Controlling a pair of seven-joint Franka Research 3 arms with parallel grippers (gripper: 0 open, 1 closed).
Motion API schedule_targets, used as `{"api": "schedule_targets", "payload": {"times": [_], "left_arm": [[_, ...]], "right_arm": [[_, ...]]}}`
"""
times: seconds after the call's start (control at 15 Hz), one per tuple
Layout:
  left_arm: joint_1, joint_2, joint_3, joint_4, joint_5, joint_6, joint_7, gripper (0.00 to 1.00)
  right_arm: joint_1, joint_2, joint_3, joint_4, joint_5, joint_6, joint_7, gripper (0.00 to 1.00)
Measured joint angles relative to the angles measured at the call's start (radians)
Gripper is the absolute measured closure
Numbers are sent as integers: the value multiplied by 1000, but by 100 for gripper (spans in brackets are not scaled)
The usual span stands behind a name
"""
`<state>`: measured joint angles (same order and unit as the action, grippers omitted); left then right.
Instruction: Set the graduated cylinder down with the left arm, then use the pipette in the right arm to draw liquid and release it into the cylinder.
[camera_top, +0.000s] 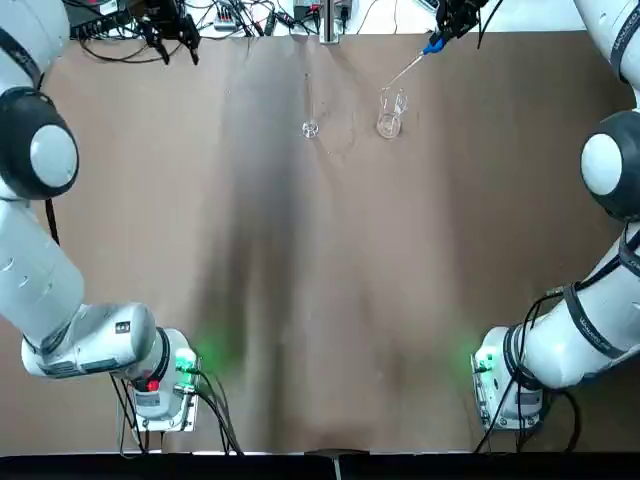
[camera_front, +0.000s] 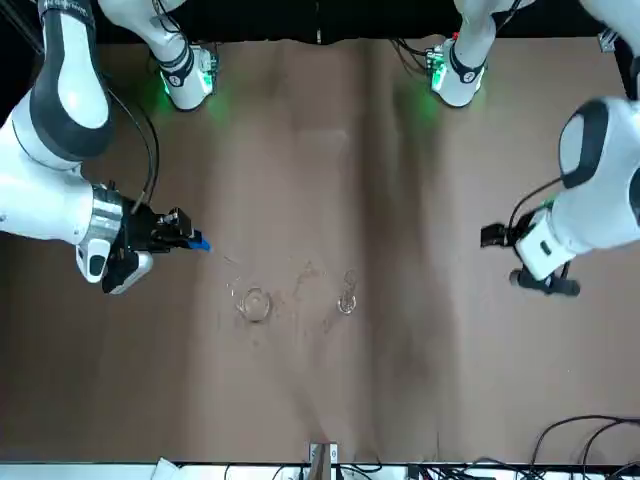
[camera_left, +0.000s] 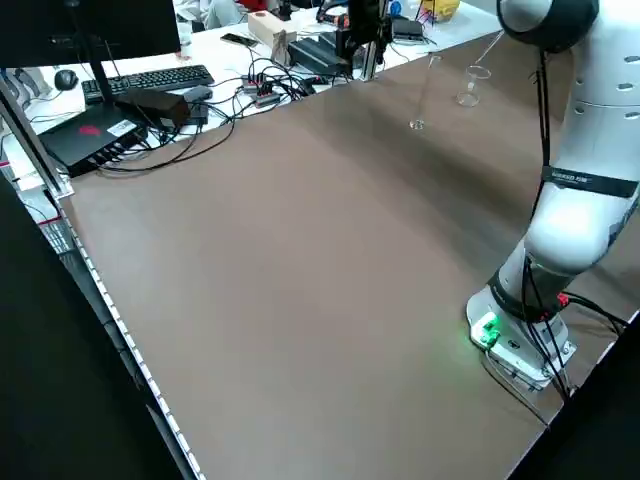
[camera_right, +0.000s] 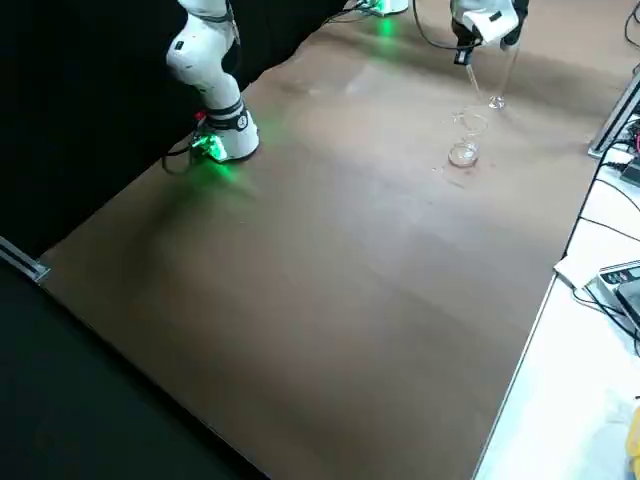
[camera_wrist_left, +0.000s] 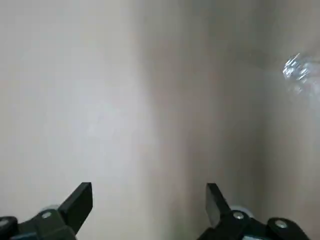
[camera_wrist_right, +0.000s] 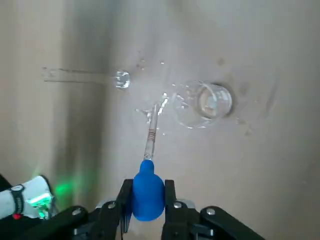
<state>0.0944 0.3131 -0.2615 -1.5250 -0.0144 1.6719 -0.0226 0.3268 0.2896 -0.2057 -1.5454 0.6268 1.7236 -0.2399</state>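
Top view first, and I take the graduated cylinder (camera_top: 308, 112) as my landmark. It stands upright on its small round foot near the far edge of the table (camera_top: 320, 300), free of either hand, so the setting-down step looks finished.

Well to the left of the cylinder, my left gripper (camera_top: 165, 30) hangs raised above the table. Its wrist view shows the two black fingers (camera_wrist_left: 80, 200) spread wide with nothing between them and only bare table beneath. I judge it sits there to stay clear of the glassware.

Just to the right of the cylinder sits the short beaker (camera_top: 390, 115), near it but not touching. This must be where the liquid is to come from, though I cannot tell whether it holds any.

Farther right of the cylinder, beyond the beaker, my right gripper (camera_top: 445, 25) is closed on the blue bulb of the pipette (camera_top: 415, 60). In its wrist view, the fingers (camera_wrist_right: 170, 200) press the bulb from both sides and the clear stem slants down toward the beaker's rim. I cannot tell whether the tip touches the glass. Gripping the bulb lets me squeeze it to draw, so I judge drawing comes next.
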Motion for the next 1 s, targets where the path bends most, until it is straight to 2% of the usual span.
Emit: {"api": "schedule_targets", "payload": {"times": [0.33, 0.53, 1.0], "left_arm": [[-4, -133, 1, 1, 52, -155, -77, 0], [-4, -177, -2, 1, 101, -169, -74, 0], [-3, -255, -65, 1, 98, -202, -72, 0]], "right_arm": [[24, -20, 11, 7, 62, -8, 3, 70], [56, -24, 18, 7, 109, -8, 10, 69], [97, -24, 20, 11, 138, -3, 42, 70]]}}
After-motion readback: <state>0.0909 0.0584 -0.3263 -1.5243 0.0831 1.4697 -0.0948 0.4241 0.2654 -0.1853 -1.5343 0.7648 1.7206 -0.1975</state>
